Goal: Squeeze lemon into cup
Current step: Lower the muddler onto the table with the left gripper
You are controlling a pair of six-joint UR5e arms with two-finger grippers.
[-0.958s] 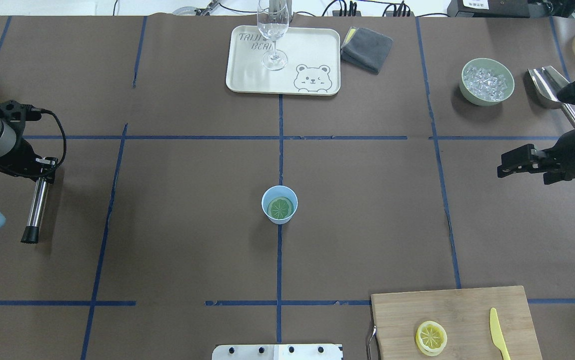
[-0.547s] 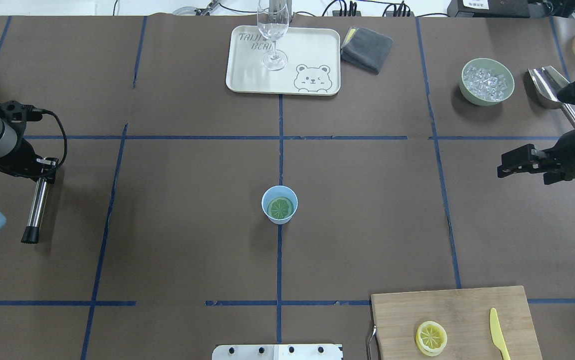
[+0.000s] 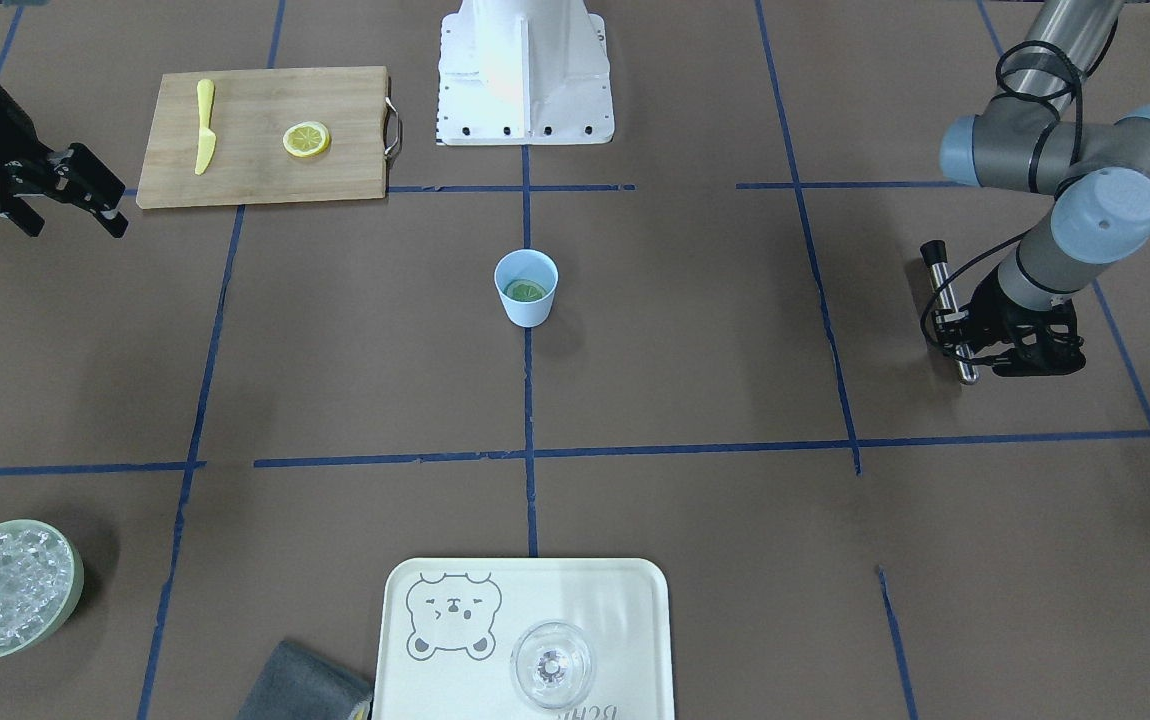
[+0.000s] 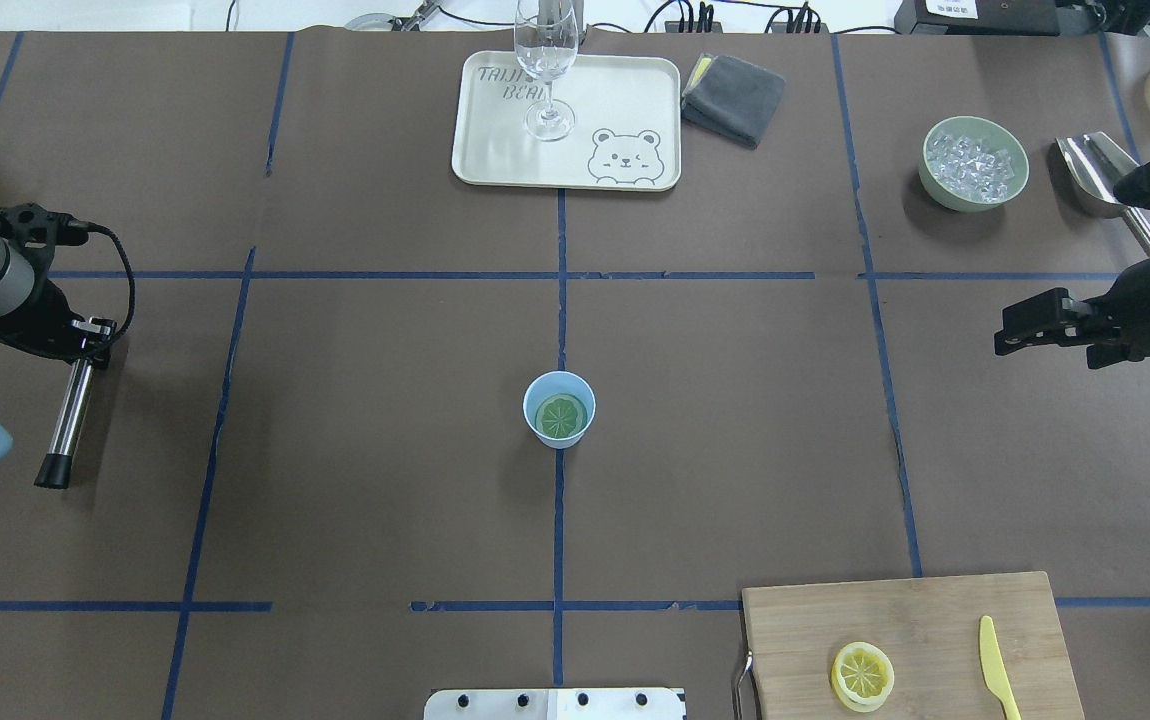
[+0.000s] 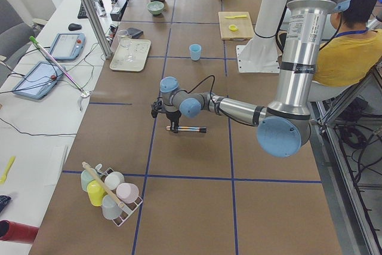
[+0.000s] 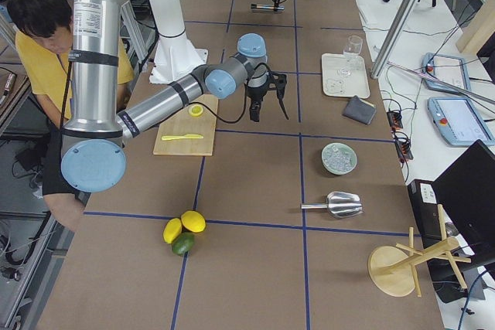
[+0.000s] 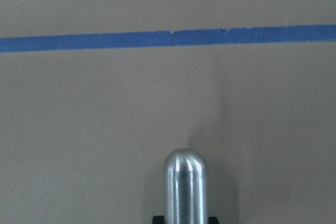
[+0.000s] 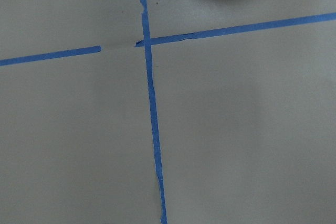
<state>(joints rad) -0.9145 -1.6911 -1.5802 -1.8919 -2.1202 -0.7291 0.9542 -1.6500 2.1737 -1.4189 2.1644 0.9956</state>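
Observation:
The light-blue cup [image 4: 559,408] stands upright at the table's centre, also in the front view [image 3: 526,288]. A lemon slice [image 4: 561,416] lies flat inside it and looks greenish. A second yellow lemon slice [image 4: 862,674] lies on the wooden cutting board [image 4: 935,615]. My left gripper [image 4: 83,338] is far left of the cup, shut on a metal rod with a black tip [image 4: 68,412]. The rod's rounded end shows in the left wrist view [image 7: 185,187]. My right gripper [image 4: 1020,328] is far right of the cup, open and empty above the table.
A yellow plastic knife [image 4: 998,668] lies on the board. A cream tray [image 4: 625,100] with a clear wine glass [image 4: 547,70] stands at the far edge, a grey cloth [image 4: 732,97] beside it. A green bowl of ice [image 4: 975,163] and a metal scoop [image 4: 1095,170] stand far right.
My left gripper has not moved, but the rod's black tip swung a little left. The right arm, cup and lemon slices have not moved.

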